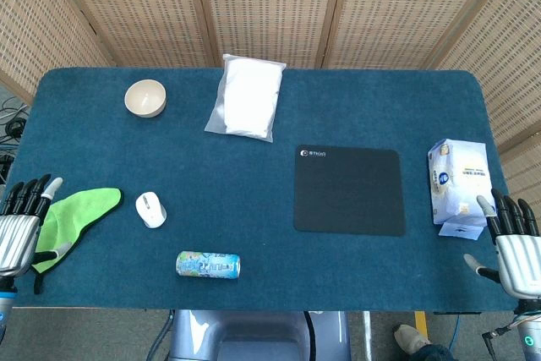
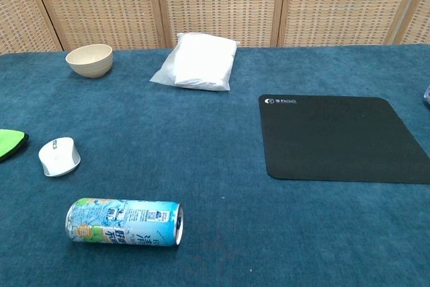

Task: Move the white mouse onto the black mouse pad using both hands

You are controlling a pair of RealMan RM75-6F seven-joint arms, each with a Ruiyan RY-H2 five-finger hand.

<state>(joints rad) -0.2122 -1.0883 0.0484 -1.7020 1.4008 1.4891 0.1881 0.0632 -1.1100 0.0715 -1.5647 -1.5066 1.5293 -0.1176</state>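
Note:
The white mouse [image 1: 150,209] lies on the blue table left of centre, also seen low at the left in the chest view as the mouse [image 2: 59,156]. The black mouse pad [image 1: 348,189] lies flat to the right of centre, and the chest view shows the pad [image 2: 339,138] bare. My left hand [image 1: 20,224] hovers at the table's front left corner, fingers spread and holding nothing, well left of the mouse. At the front right corner, my right hand [image 1: 514,247] is likewise spread and holds nothing. Neither hand shows in the chest view.
A drink can [image 1: 208,265] lies on its side near the front edge, below the mouse. A green cloth [image 1: 76,215] lies beside my left hand. A beige bowl [image 1: 145,97] and a white bag [image 1: 246,98] sit at the back. A tissue pack [image 1: 458,181] rests by my right hand.

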